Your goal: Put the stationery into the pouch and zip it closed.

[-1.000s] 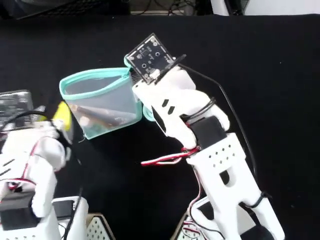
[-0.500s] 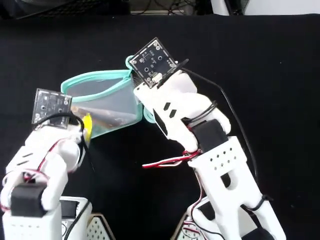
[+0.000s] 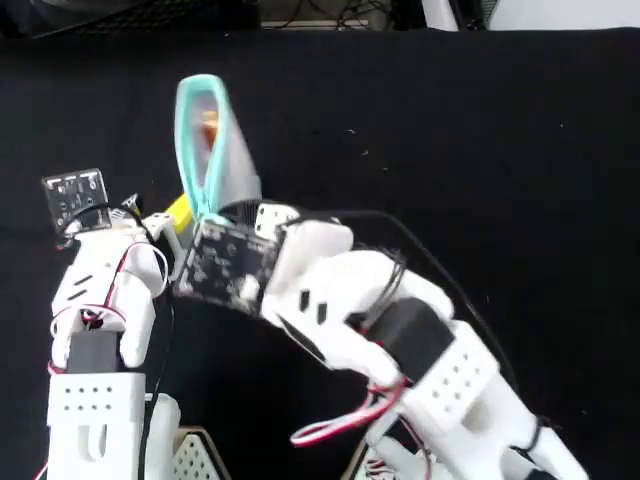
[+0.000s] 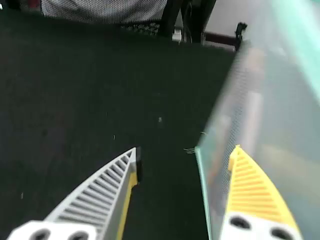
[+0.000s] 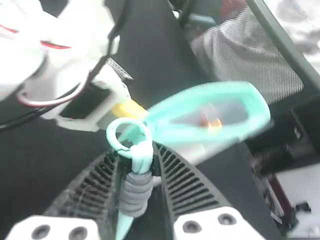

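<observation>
Black tabletop (image 3: 520, 150), cables (image 3: 340, 14) past its far edge.

Even, bright room light: black table (image 3: 520, 150) swallows shadows, right arm's white shell (image 3: 340, 295) verges on glare, pouch (image 3: 236, 176) glows translucent, brightest strip (image 3: 560, 12) at 1 o'clock, high view.

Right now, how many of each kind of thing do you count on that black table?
Robot arms: 2 (left arm, right arm)
Pouch: 1
Stationery inside the pouch: too blurred to count, left out
Total: 3
</observation>
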